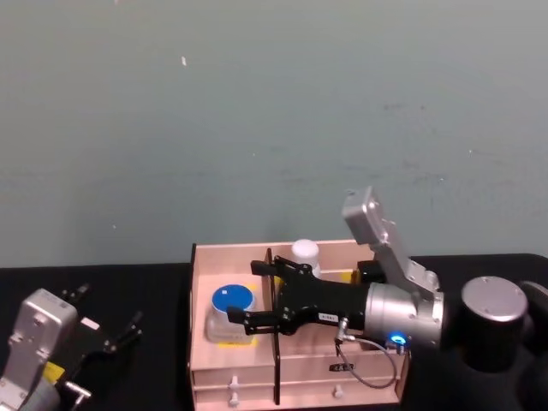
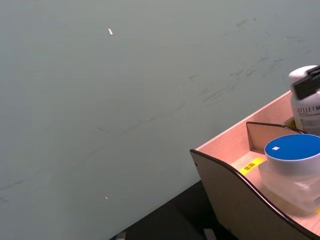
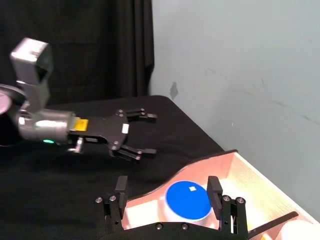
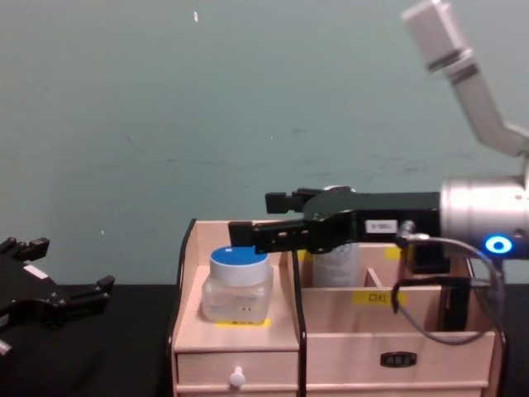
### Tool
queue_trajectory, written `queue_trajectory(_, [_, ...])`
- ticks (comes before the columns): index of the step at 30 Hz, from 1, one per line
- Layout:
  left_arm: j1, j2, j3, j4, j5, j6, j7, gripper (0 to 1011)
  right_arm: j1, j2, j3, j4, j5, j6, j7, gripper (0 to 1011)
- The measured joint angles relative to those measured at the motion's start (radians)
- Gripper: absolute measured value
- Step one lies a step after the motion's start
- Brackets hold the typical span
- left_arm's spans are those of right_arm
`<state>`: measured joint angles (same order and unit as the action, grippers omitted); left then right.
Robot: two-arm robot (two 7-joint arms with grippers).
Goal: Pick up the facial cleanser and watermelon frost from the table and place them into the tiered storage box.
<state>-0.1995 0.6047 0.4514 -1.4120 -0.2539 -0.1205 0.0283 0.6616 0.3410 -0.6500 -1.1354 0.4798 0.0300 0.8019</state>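
Watermelon frost (image 1: 231,310): standing upright in the left compartment of the tiered storage box (image 1: 205,257), blue lid up, free of any grip.
Facial cleanser (image 1: 305,253): upright in a rear compartment just right of the black divider (image 1: 275,360), its body partly hidden behind the right arm.
Right gripper (image 1: 264,295): over the box, reaching leftward above the divider toward the jar; fingers (image 3: 215,189) spread wide, empty, standing to either side of the blue lid and above it in the right wrist view.
Left gripper (image 1: 111,330): parked low over the black table (image 1: 154,291), well apart from the box; fingers spread, holding nothing.
Task progress: likely near done, both items appearing to sit inside the box.
Handling, jar: probably light, with stiff smooth walls, so liable to slip; best taken across the lid rim or the body just under it.
Handling, bottle: tall, narrow and smooth, easy to topple; best taken around the upper body below the cap.
Edges: raised left wall (image 2: 235,195) close beside the jar, divider close on the other side, rear wall behind both.
Open room: upward and back toward the right looks free; sideways travel at this height risks a finger catching the divider or nudging the bottle cap.
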Motion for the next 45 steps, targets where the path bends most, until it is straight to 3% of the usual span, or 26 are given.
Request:
queue_trajectory(4, [0.000, 0.000, 0.000, 0.000, 0.000, 0.000, 0.000, 1001, -0.055, 0.052, 0.012, -0.101, 0.021, 0.003, -0.010, 1002])
queue_trajectory(7, [0.000, 0.000, 0.000, 0.000, 0.000, 0.000, 0.000, 1001, -0.113, 0.111, 0.022, -0.193, 0.041, 0.004, -0.017, 1003])
queue_trajectory(14, [0.000, 0.000, 0.000, 0.000, 0.000, 0.000, 0.000, 1001, -0.229, 0.223, 0.048, -0.335, 0.081, 0.013, -0.044, 1003])
queue_trajectory(17, [0.000, 0.000, 0.000, 0.000, 0.000, 0.000, 0.000, 1001, -0.265, 0.254, 0.061, -0.369, 0.093, 0.017, -0.060, 1002])
queue_trajectory(23, [0.000, 0.000, 0.000, 0.000, 0.000, 0.000, 0.000, 1001, -0.369, 0.325, 0.115, -0.442, 0.136, 0.024, -0.120, 1003])
queue_trajectory(27, [0.000, 0.000, 0.000, 0.000, 0.000, 0.000, 0.000, 1001, -0.460, 0.359, 0.178, -0.482, 0.178, 0.016, -0.187, 1002])
queue_trajectory(30, [0.000, 0.000, 0.000, 0.000, 0.000, 0.000, 0.000, 1001, -0.509, 0.364, 0.219, -0.501, 0.192, 0.001, -0.245, 1002])
queue_trajectory(31, [0.000, 0.000, 0.000, 0.000, 0.000, 0.000, 0.000, 1001, -0.542, 0.364, 0.248, -0.514, 0.196, -0.013, -0.291, 1003])
queue_trajectory(36, [0.000, 0.000, 0.000, 0.000, 0.000, 0.000, 0.000, 1001, -0.620, 0.342, 0.319, -0.549, 0.185, -0.051, -0.427, 1002])
queue_trajectory(41, [0.000, 0.000, 0.000, 0.000, 0.000, 0.000, 0.000, 1001, -0.689, 0.288, 0.374, -0.584, 0.129, -0.071, -0.612, 1002])
queue_trajectory(43, [0.000, 0.000, 0.000, 0.000, 0.000, 0.000, 0.000, 1001, -0.702, 0.269, 0.383, -0.592, 0.108, -0.068, -0.665, 1002])
queue_trajectory(45, [0.000, 0.000, 0.000, 0.000, 0.000, 0.000, 0.000, 1001, -0.716, 0.239, 0.394, -0.598, 0.070, -0.053, -0.756, 1002])
